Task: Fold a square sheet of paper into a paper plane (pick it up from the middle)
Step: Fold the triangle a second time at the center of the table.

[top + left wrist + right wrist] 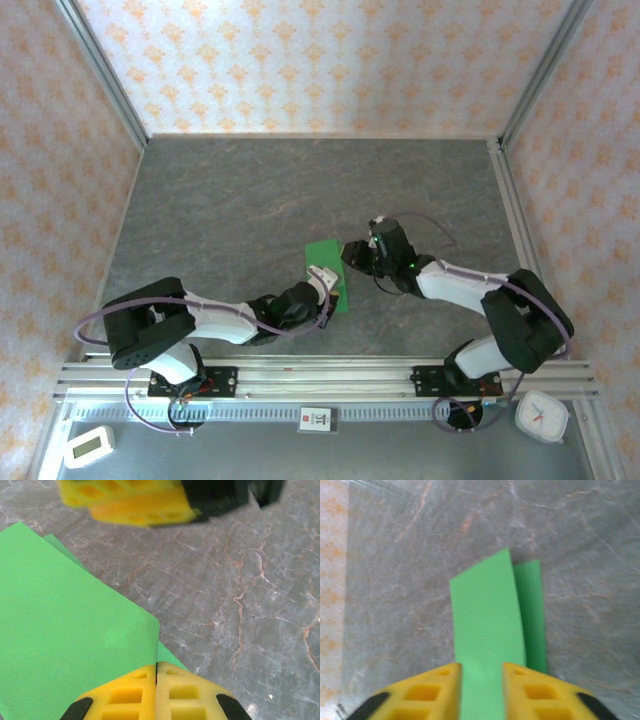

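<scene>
The square sheet of paper (325,262) is bright green and lies partly folded on the grey table, one layer over another. My left gripper (324,284) is at its near edge. In the left wrist view its jaws (156,667) are shut, and the raised edge of the paper's upper layer (75,630) runs into the seam between them. My right gripper (353,255) stands at the paper's right side. In the right wrist view it is open (482,672), and a strip of the green paper (487,615) passes through the gap. The right arm's yellow fingers (140,510) show blurred just beyond the paper.
Patterned walls with metal posts (100,70) close off the table on three sides. A metal rail (320,378) carries both arm bases at the near edge. Below the rail sit a white timer (88,446) on the left and a small clock (541,415) on the right.
</scene>
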You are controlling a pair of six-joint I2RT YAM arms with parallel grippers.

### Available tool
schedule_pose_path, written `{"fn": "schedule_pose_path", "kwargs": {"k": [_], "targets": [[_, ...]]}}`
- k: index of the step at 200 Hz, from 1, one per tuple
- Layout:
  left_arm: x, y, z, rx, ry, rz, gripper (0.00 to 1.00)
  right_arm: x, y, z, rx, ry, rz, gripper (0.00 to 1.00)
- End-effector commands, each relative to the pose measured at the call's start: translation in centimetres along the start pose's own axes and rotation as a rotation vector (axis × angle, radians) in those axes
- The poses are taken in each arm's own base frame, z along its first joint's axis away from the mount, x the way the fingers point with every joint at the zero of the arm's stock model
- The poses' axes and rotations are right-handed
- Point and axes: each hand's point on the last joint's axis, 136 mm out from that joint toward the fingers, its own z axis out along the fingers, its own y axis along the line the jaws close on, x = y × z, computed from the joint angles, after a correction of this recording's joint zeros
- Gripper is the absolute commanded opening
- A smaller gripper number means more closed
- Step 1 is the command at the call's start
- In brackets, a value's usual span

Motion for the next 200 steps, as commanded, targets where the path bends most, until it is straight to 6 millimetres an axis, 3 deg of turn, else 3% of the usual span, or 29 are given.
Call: {"fn": "schedule_pose_path", "kwargs": {"k": [1,57,88,133,200], "targets": [[-0.4,-0.4,-0.4,0.044,-0.02,-0.036,0.0,0.2,0.4,1.4,-0.001,0.058,-0.088,0.17],[0.3,0.2,-0.3,0.045,-0.011,-0.059,0.0,1.2,0.3,5.5,-0.032,0.17,-0.107,0.0],[0.3,0.8,-0.6,0.037,-0.021,-0.08,0.0,2.3,-1.4,6.6,0.003,0.202,-0.095,0.0],[-0.2,2.5,-1.2,0.025,-0.047,-0.16,0.0,4.1,-4.1,7.1,0.057,0.233,-0.078,0.0],[0.9,5.1,-0.8,-0.061,-0.009,-0.178,0.0,5.3,-5.9,7.2,0.091,0.253,-0.061,0.0]]}}
